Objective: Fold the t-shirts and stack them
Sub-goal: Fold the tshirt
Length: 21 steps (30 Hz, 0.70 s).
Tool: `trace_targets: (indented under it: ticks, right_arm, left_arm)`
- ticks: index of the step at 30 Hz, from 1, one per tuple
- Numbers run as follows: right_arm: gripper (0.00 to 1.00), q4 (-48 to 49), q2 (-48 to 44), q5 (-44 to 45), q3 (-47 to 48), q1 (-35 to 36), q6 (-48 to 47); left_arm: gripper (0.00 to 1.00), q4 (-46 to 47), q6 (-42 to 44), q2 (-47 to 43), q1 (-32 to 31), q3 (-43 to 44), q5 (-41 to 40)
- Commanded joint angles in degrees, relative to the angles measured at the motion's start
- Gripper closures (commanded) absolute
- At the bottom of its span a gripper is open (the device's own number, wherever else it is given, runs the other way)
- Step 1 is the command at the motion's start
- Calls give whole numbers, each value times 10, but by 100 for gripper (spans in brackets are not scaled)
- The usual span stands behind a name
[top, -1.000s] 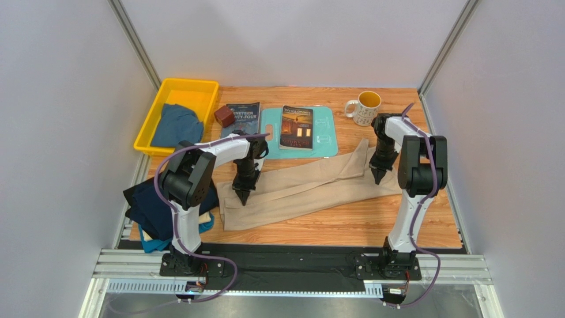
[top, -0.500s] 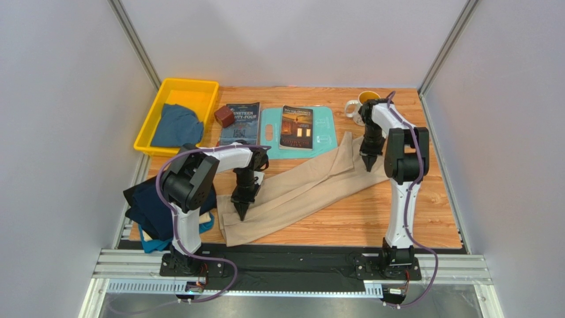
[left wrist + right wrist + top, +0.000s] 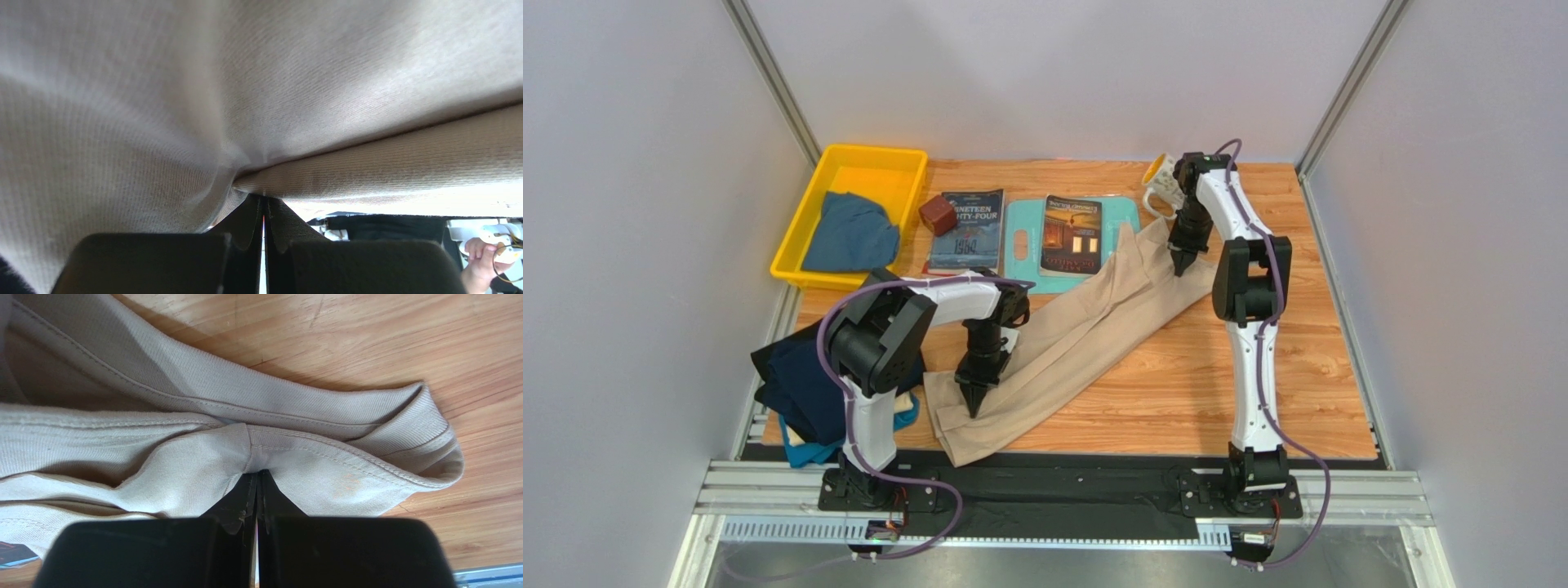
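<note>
Wood-grain table (image 3: pixel 1210 392) is carrying everything we are working with. Across it the beige t-shirt (image 3: pixel 1081 331) is lying as one long, bunched strip, running from the near left corner up toward the far right, where its end is sitting just beside the light-teal board (image 3: pixel 1024 260). We are judging it as stretched out rather than folded: no neat rectangle is showing along it.

Next in size, the navy and teal shirts (image 3: pixel 799 386) are lying folded in a stack at the table's left edge, partly hanging off it. Beyond them the yellow bin (image 3: pixel 795 251) is holding the dusty-blue shirt (image 3: pixel 848 233), crumpled.

So we are reckoning the task is well along: one shirt in hand, one waiting, and a stack begun.

Smallest, our grippers. We are clamping the left gripper (image 3: pixel 972 407) hard on a fold at the beige shirt's near end; the left wrist view is showing cloth pinched between closed jaws. We are pinching the right gripper (image 3: pixel 1182 266) on a stitched hem at the far end, jaws likewise pressed together.
</note>
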Motion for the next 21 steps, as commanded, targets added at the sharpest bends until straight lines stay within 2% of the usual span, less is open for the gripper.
trace_targets:
  ticks: [1,5,17,21]
  right_arm:
    - [100,47,17,-13,-18,3,7]
    - [100,57,-7,9,-55,3,3]
    - [100,67,-31,30,-78,3,13]
    - [84,72,-61,44,-85,1,17]
  left_arm:
    - [100,6,-7,-7,-6,-1,-16]
    - [100,6,-3,0,-6,5,-17]
    - [100,6,10,4,-7,10,-25]
    - [100,3,15,4,-6,17,-37]
